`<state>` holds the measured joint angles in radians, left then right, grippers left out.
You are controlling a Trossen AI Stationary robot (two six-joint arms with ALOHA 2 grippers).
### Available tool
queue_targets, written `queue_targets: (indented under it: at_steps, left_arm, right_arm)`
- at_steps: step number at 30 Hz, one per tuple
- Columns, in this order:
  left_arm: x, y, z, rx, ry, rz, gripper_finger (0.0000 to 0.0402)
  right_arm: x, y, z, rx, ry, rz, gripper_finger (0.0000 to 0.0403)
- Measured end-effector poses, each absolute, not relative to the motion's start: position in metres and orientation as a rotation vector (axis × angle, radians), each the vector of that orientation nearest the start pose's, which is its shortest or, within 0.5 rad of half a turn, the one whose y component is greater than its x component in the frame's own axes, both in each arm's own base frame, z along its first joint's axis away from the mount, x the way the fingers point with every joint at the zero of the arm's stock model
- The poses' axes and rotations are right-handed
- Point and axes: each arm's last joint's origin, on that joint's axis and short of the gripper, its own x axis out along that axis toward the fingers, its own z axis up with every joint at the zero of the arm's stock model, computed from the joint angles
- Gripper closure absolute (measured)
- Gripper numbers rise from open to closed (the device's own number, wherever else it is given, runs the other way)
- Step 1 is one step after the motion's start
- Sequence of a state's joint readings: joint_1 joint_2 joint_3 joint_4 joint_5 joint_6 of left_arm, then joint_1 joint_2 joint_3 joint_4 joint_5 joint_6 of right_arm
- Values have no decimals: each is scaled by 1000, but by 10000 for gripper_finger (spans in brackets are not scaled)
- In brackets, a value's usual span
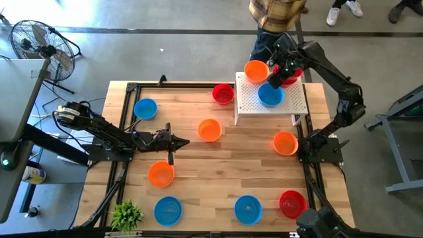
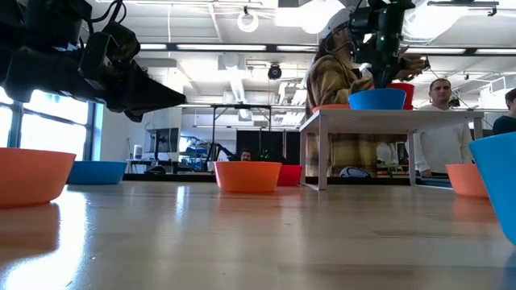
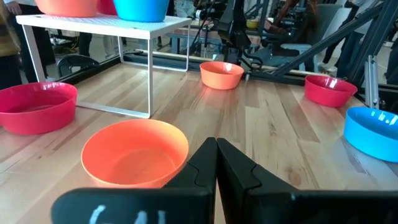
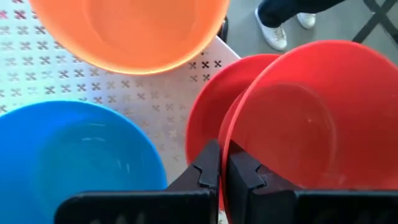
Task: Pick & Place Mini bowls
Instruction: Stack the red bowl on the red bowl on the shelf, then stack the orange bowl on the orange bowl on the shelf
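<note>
The right pincer hovers over the white perforated stand at the counter's far edge, fingers pinched onto the rim of a red mini bowl. An orange bowl and a blue bowl sit on the stand. The left pincer, fingers closed and empty, rests mid-counter near another orange bowl. More bowls are scattered across the counter.

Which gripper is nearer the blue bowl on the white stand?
Right. The right gripper hangs beside the blue bowl over the white stand, clamping a red bowl. The left gripper sits mid-table, far off.
</note>
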<state>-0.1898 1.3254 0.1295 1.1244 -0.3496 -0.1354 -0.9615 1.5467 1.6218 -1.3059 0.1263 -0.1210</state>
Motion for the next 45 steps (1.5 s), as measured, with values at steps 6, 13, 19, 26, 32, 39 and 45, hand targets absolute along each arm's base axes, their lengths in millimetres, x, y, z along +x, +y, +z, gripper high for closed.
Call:
queue_targets:
  at_steps: [6,13,19,26,32,39,45]
  left_arm:
    - [194,-27,147,-116,58,164,401]
    - [194,-27,147,-116,58,164,401]
    - [194,-27,147,-117,58,163,401]
    - [194,-27,147,-117,58,163,401]
    - [194,-27,147,-117,59,163,401]
    - [194,-27,147,-117,58,163,401]
    - [194,-27,147,-117,58,163,401]
  right_arm:
    - [162,-237,353,458,1206,-851,402]
    - [167,-244,345,492,1211,-863,402]
    - [170,-247,339,539,1216,-849,400]
    - [172,-251,335,552,1227,-860,392]
    - [172,-250,335,551,1231,-862,355]
    - [170,-248,338,552,1223,-859,319]
    - [165,-240,348,540,1193,-864,323]
